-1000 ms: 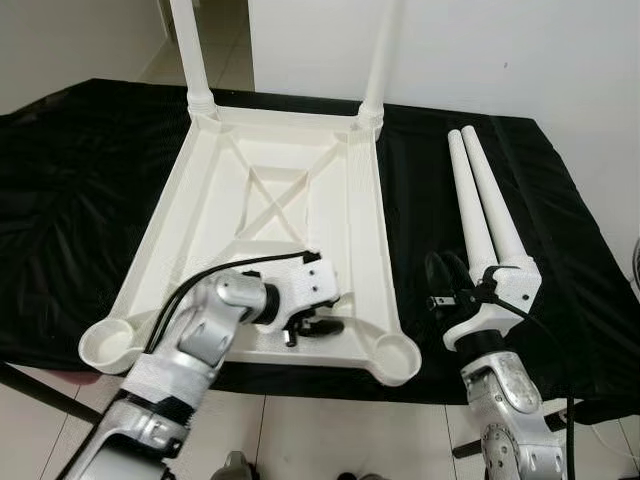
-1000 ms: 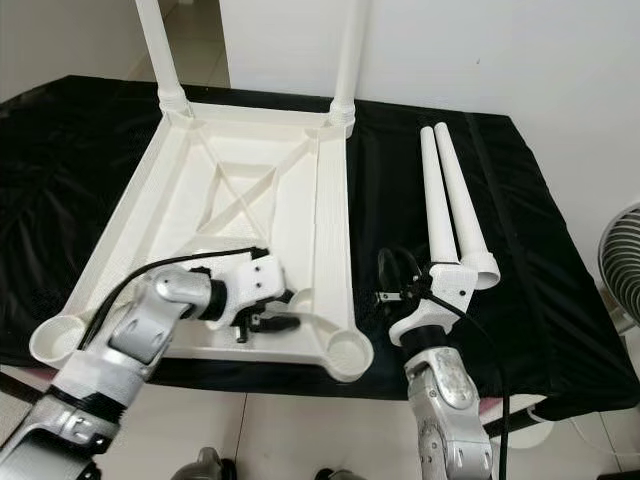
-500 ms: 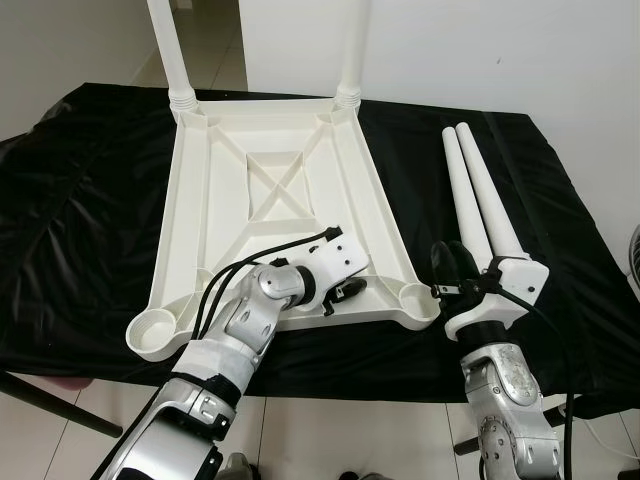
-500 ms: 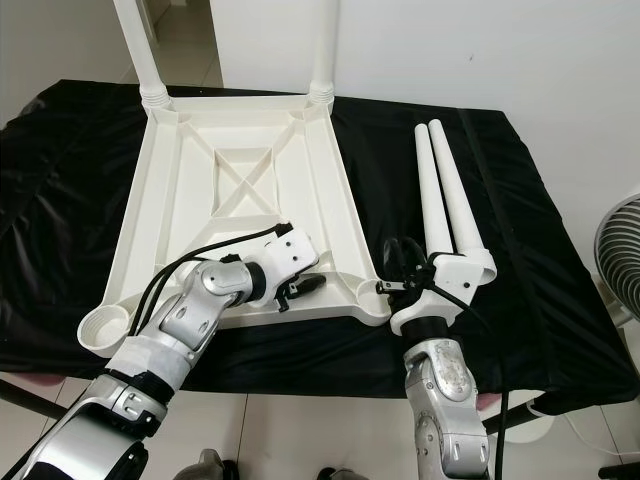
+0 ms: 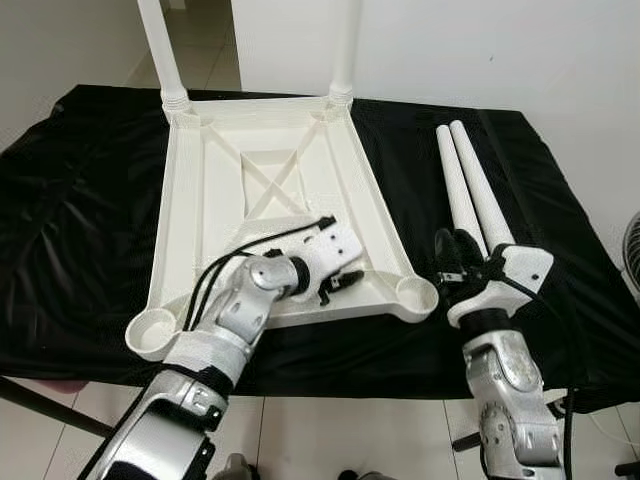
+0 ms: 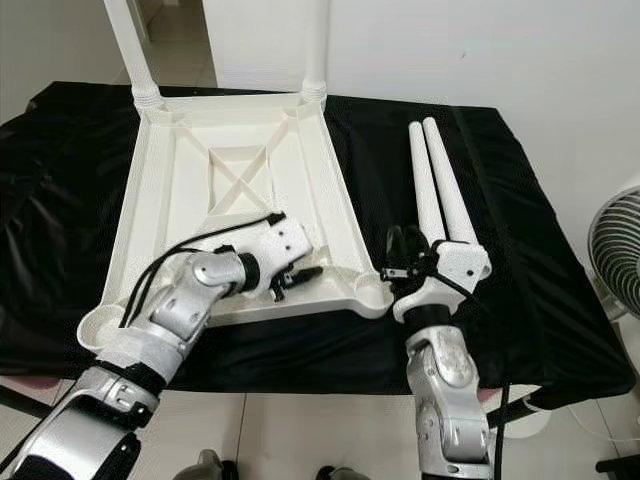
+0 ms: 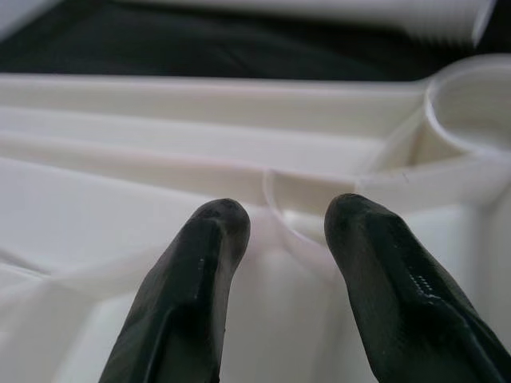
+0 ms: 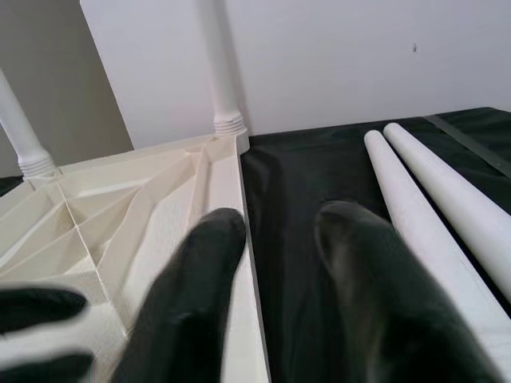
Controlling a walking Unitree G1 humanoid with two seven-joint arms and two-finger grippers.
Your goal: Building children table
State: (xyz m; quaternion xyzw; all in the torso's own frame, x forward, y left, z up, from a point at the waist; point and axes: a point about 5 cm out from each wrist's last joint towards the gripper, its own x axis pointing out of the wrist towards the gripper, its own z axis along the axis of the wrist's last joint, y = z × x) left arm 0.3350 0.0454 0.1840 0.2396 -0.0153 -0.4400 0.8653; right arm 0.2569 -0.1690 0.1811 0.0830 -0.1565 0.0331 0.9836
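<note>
One white plastic children's tabletop (image 5: 275, 215) lies upside down on a desk (image 5: 80, 210) covered in black cloth. Two legs are already fitted: the far-left leg (image 5: 160, 50) and the far-right leg (image 5: 343, 48) stand upright in the far corner sockets. Two loose legs (image 5: 470, 195) lie side by side on the cloth to the right of the tabletop, with a narrow gap between them. The two near corner sockets are round cups with nothing in them: the near-left socket (image 5: 150, 330) and the near-right socket (image 5: 415, 293).

The left tool (image 5: 340, 283) hovers over the tabletop's underside, close to the near rim and pointing toward the near-right socket. The left wrist view shows its two black fingers (image 7: 196, 295) slightly apart, holding nothing, with a curved rib and the socket's rim just ahead. The right tool (image 5: 452, 262) hovers over the cloth between the near-right socket and the near ends of the loose legs. The right wrist view shows its fingers (image 8: 192, 295) narrowly parted and empty, with the tabletop's edge on one side, the loose legs on the other and both fitted legs beyond.
</note>
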